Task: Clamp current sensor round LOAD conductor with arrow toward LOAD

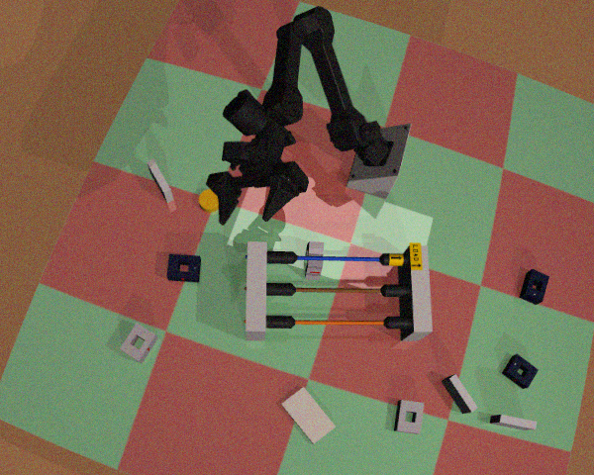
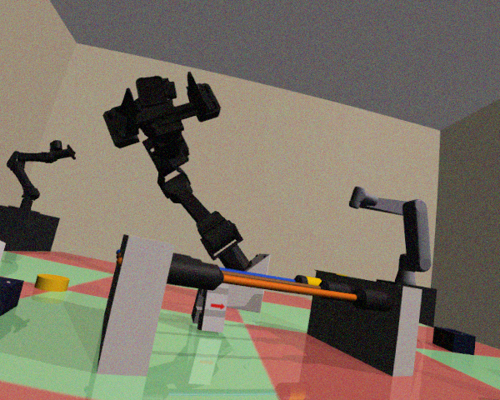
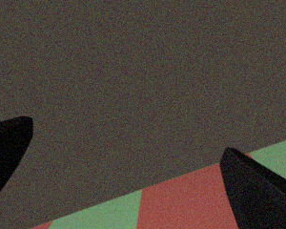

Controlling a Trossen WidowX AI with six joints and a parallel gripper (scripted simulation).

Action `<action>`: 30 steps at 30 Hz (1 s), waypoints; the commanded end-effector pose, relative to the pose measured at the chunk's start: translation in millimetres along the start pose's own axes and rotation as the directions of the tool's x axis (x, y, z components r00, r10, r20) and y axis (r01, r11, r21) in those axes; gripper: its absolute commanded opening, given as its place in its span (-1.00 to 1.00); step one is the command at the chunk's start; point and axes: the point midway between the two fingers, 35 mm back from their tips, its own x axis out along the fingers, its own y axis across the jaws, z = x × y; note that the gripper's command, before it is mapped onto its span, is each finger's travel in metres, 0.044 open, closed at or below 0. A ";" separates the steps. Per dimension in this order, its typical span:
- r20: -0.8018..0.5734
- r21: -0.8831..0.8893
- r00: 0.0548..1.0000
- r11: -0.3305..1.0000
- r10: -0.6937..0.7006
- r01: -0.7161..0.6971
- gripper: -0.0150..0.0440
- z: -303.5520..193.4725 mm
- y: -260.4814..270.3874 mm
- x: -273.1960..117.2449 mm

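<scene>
The pale grey sensor stands upright at the blue LOAD conductor, nearer the left post. Its red arrow points right, toward the yellow LOAD marker. In the top view the conductor crosses the sensor; whether it runs through it, and how far the jaw is open, I cannot tell. My gripper is wide open and empty. It is raised well above the table and away from the sensor, which is not in the wrist view.
The rack has a left post and a right post. Brown and orange conductors run beside the blue one. A yellow disc, dark blue blocks and pale blocks lie around.
</scene>
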 end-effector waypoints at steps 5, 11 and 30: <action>-0.085 0.149 0.960 0.949 -0.266 0.276 1.00 -18.6 -76.2 -10.8; -0.227 0.189 0.956 0.954 -0.187 0.231 1.00 -49.0 -49.9 7.9; -0.919 0.007 0.392 0.999 0.025 -0.047 1.00 -221.1 159.3 -31.7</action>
